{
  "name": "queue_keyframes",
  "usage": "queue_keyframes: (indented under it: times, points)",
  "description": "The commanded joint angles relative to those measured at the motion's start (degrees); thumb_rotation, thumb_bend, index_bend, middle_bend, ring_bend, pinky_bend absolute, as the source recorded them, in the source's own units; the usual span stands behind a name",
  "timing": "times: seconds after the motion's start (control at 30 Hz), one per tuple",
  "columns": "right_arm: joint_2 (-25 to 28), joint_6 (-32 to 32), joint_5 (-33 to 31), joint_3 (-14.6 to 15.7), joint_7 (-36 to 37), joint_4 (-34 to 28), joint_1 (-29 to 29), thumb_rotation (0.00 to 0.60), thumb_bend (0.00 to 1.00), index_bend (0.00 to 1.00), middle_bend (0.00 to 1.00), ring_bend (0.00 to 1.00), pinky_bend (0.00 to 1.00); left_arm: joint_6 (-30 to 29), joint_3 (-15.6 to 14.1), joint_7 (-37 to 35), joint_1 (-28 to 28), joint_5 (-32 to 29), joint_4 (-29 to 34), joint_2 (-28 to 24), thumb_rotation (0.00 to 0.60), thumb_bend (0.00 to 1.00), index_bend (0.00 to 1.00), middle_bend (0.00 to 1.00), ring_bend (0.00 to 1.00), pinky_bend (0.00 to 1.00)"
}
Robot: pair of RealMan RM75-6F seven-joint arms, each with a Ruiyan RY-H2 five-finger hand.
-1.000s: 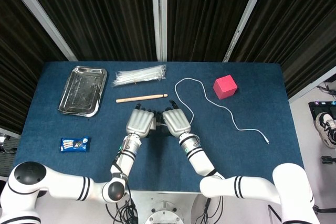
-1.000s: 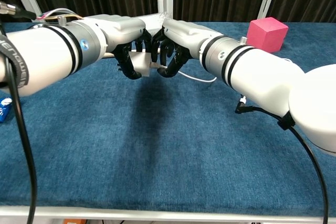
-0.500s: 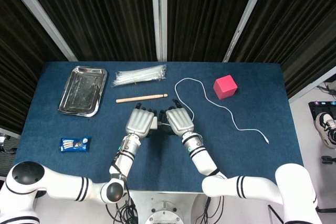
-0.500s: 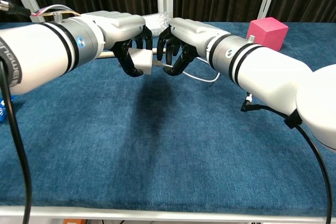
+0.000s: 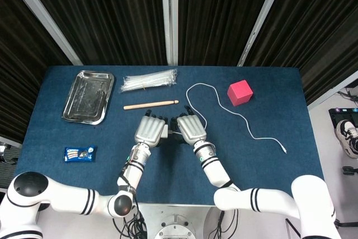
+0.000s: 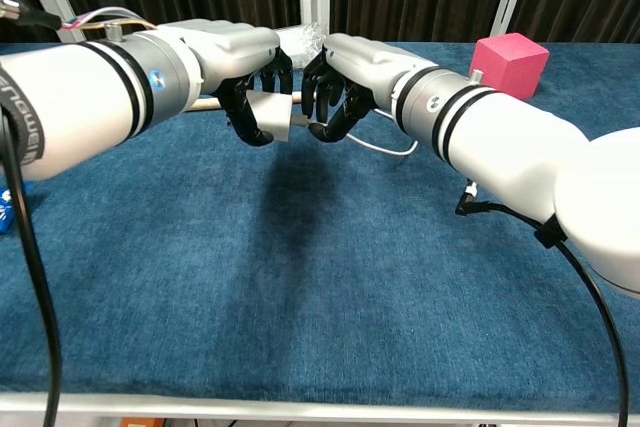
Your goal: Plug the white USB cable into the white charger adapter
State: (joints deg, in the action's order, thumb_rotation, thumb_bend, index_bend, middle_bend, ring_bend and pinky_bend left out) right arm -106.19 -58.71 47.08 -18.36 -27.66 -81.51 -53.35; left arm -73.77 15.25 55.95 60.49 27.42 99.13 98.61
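Observation:
Above the table's middle, my left hand grips the white charger adapter, its flat face turned toward my right hand. My right hand pinches the USB plug of the white cable. The plug tip sits at the adapter's face; whether it is inside the port cannot be told. In the head view the left hand and right hand are knuckle to knuckle and partly hide both adapter and plug. The white cable loops back and trails right across the cloth to its free end.
A pink cube stands at the back right beside the cable. A wooden stick and a bundle of zip ties lie behind the hands. A metal tray is at the back left, a blue packet at the front left.
The right hand drew the plug slightly away from the adapter, then moved it back to the adapter's face. The left hand stayed almost still.

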Motion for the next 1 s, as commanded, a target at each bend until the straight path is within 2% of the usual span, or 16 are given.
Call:
queue_keyframes:
  times: [0.03,0.37,0.43,0.53,0.63,0.8,0.9,1.0]
  points:
    - [-0.15,-0.05,-0.02,-0.06,-0.12,0.02,-0.08,0.600,0.33,0.57,0.49,0.29,0.00,-0.04,-0.05,0.02,0.02,0.02,0.01,0.07,0.600,0.30,0.43,0.47,0.33,0.16]
    - [-0.38,-0.15,-0.05,0.09,-0.63,0.03,-0.11,0.600,0.33,0.57,0.47,0.29,0.00,0.01,-0.19,-0.51,-0.23,0.25,-0.14,0.03,0.600,0.30,0.43,0.47,0.33,0.16]
    - [0.11,-0.19,-0.04,0.29,-0.62,-0.39,0.21,0.600,0.32,0.50,0.45,0.28,0.00,0.19,-0.29,-1.07,-0.50,0.57,-0.24,-0.14,0.600,0.30,0.43,0.47,0.33,0.16]
    - [1.43,-0.27,0.10,0.88,-0.85,-1.56,0.87,0.600,0.29,0.33,0.39,0.24,0.00,0.64,-0.85,-2.06,-1.07,1.45,-0.44,-0.49,0.600,0.30,0.43,0.46,0.33,0.16]
    - [3.18,-0.79,0.16,1.52,-1.26,-3.09,1.79,0.600,0.27,0.21,0.34,0.22,0.00,1.48,-1.78,-3.63,-2.02,2.70,-0.70,-1.13,0.600,0.29,0.41,0.45,0.33,0.16]
    - [7.06,-1.53,-0.26,2.87,-2.36,-5.69,3.57,0.600,0.26,0.15,0.30,0.18,0.00,3.05,-3.65,-5.97,-3.63,4.56,-2.08,-2.00,0.600,0.29,0.35,0.42,0.29,0.15]
    - [10.28,-1.70,-0.58,3.79,-2.90,-7.87,4.82,0.600,0.26,0.13,0.27,0.16,0.00,5.01,-4.62,-7.43,-4.41,5.15,-3.77,-2.47,0.600,0.27,0.24,0.33,0.20,0.10]
    - [14.22,-2.21,-0.16,5.07,-3.47,-10.78,6.30,0.600,0.26,0.10,0.24,0.13,0.00,6.14,-5.27,-9.53,-5.42,6.99,-5.00,-3.46,0.600,0.26,0.19,0.25,0.14,0.07]
